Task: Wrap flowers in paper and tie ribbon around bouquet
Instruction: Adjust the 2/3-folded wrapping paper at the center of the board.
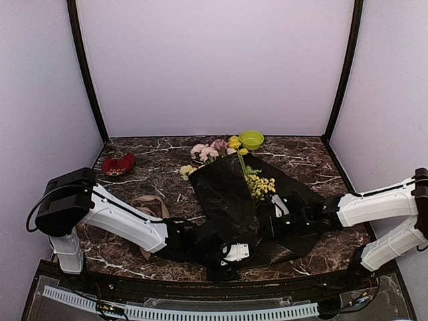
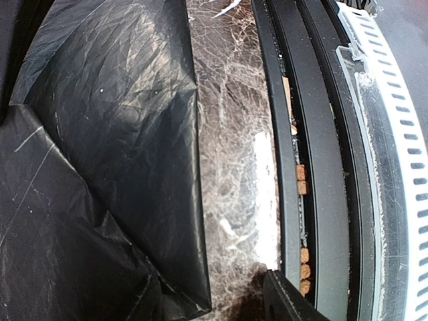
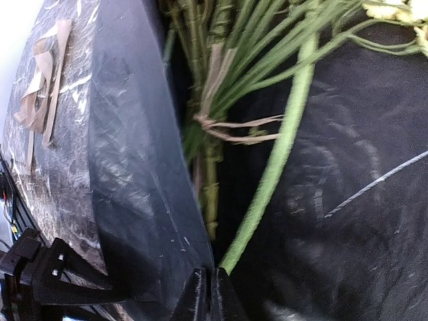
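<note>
The black paper (image 1: 231, 200) lies spread mid-table with the flowers (image 1: 215, 150) on it, pink and yellow heads at the far end, yellow sprigs (image 1: 261, 186) and stems (image 3: 281, 140) running toward me. One flap of the paper (image 3: 134, 174) stands folded up beside the stems. My right gripper (image 3: 209, 284) is shut on that flap's edge, a stem end touching its tip. My left gripper (image 1: 226, 262) sits at the paper's near edge, open; both fingers show and the paper's corner (image 2: 190, 294) lies between them. The beige ribbon (image 1: 152, 204) lies loose left of the paper.
A green bowl (image 1: 251, 140) stands behind the flower heads and a red dish (image 1: 118, 164) at the far left. A straw tie (image 3: 224, 127) binds the stems. The table's black front rail (image 2: 321, 167) runs just right of my left fingers.
</note>
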`<action>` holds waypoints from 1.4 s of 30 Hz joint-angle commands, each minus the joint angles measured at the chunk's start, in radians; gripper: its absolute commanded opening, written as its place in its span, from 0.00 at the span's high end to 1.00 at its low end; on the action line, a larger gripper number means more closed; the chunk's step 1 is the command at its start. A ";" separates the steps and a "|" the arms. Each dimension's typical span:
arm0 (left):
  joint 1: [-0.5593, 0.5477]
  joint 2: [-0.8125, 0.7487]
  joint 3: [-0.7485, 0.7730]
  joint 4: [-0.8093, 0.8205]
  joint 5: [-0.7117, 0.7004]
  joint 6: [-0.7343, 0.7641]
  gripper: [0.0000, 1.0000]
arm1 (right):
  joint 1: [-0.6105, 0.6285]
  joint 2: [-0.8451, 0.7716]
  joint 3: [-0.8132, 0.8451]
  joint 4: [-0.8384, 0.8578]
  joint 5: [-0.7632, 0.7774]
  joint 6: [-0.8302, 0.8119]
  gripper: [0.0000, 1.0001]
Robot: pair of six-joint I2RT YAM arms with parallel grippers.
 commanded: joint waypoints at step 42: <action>0.002 0.014 -0.030 -0.123 0.066 -0.024 0.47 | -0.087 0.036 0.013 0.133 -0.172 -0.050 0.63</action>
